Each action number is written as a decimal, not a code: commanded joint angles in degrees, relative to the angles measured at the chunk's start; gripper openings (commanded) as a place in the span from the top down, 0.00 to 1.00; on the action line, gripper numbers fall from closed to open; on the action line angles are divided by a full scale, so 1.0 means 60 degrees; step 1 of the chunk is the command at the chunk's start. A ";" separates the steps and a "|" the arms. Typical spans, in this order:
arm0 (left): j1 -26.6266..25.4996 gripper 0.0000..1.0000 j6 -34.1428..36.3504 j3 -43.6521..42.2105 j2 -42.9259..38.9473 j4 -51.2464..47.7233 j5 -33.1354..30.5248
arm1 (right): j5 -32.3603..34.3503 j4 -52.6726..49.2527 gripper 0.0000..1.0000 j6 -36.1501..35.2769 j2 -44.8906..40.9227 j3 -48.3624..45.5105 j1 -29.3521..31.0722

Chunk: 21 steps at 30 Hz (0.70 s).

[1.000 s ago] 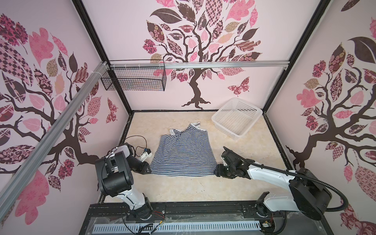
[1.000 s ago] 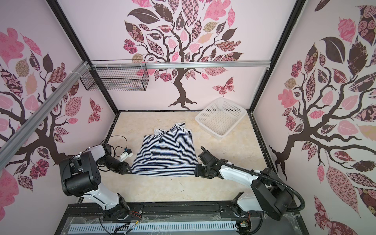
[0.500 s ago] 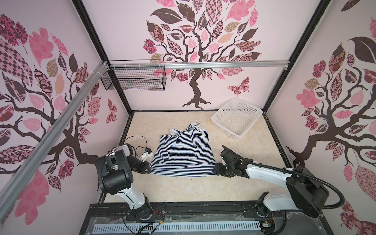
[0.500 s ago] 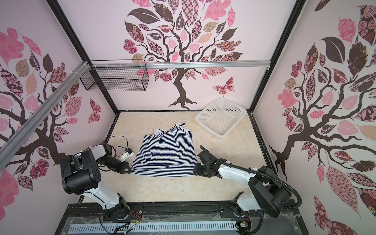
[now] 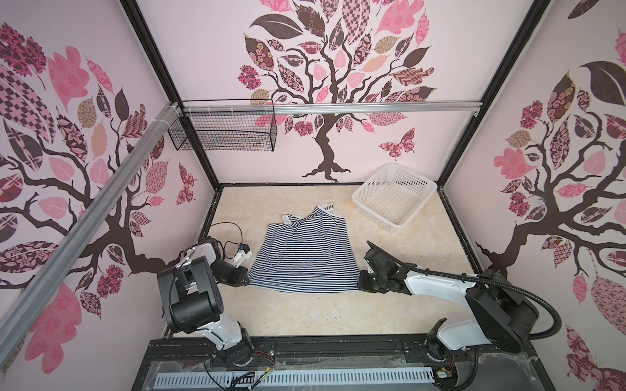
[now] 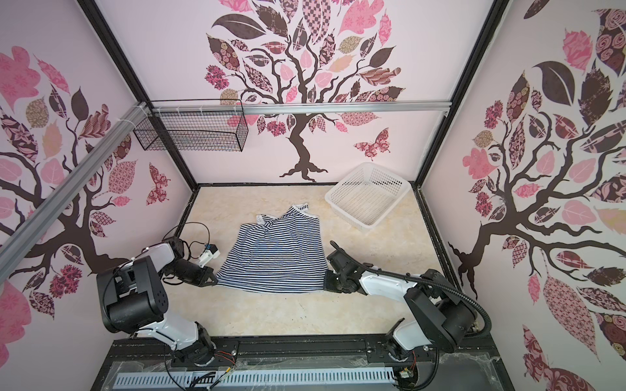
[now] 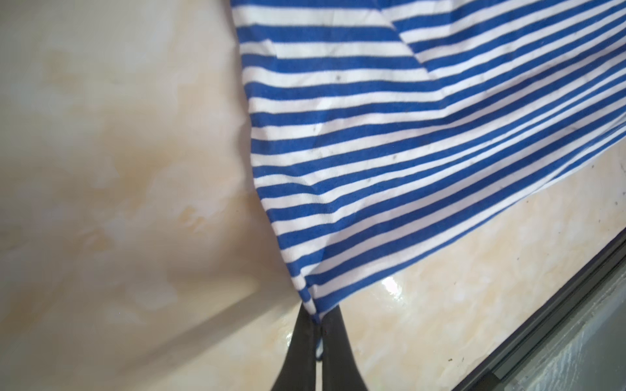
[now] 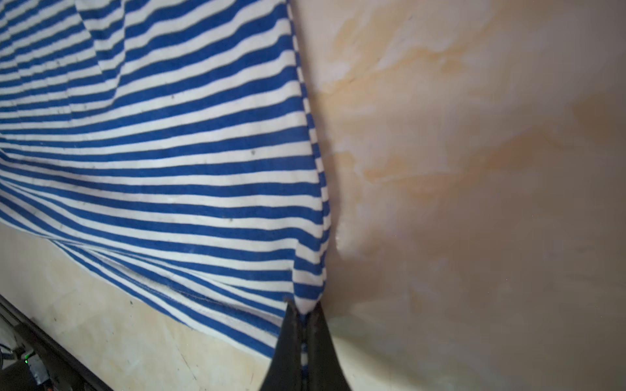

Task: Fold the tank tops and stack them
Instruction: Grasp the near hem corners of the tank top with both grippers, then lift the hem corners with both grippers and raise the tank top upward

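Two grippers: left gripper and right gripper each clamp a hem corner.
Tank top: flat on table centre (straps crumpled).
Fold: raise both corners level, carry toward neckline together.

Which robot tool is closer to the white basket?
The right tool. It pinches the tank top's hem corner on the basket's side. The left tool pinches the other hem corner, farther away across the top.
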 commanded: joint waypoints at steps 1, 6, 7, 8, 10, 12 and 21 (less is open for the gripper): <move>0.0049 1.00 -0.0101 0.0387 -0.0446 -0.0548 0.0523 | 0.0081 -0.0787 1.00 -0.0121 -0.0627 0.0484 -0.0048; 0.0048 1.00 -0.0398 0.1540 -0.1186 -0.1913 0.1235 | -0.0023 -0.1566 1.00 -0.0436 -0.0901 0.2337 -0.0044; 0.0051 1.00 -0.0419 0.1880 -0.1387 -0.2265 0.1407 | 0.0059 -0.1896 1.00 -0.0553 -0.0929 0.2812 -0.0048; 0.0045 1.00 -0.0427 0.2171 -0.1535 -0.2538 0.1550 | 0.0131 -0.2128 1.00 -0.0647 -0.0962 0.3275 -0.0048; 0.0046 1.00 -0.0559 0.2918 -0.1877 -0.3067 0.1837 | 0.0305 -0.2574 1.00 -0.0864 -0.1087 0.4244 -0.0048; 0.0054 1.00 -0.0806 0.3565 -0.2138 -0.3392 0.2056 | 0.0470 -0.2904 1.00 -0.1035 -0.1152 0.5194 -0.0048; 0.0043 1.00 -0.2211 0.7216 -0.2909 -0.4033 0.2476 | 0.1151 -0.4813 1.00 -0.1774 -0.1271 0.9724 -0.0048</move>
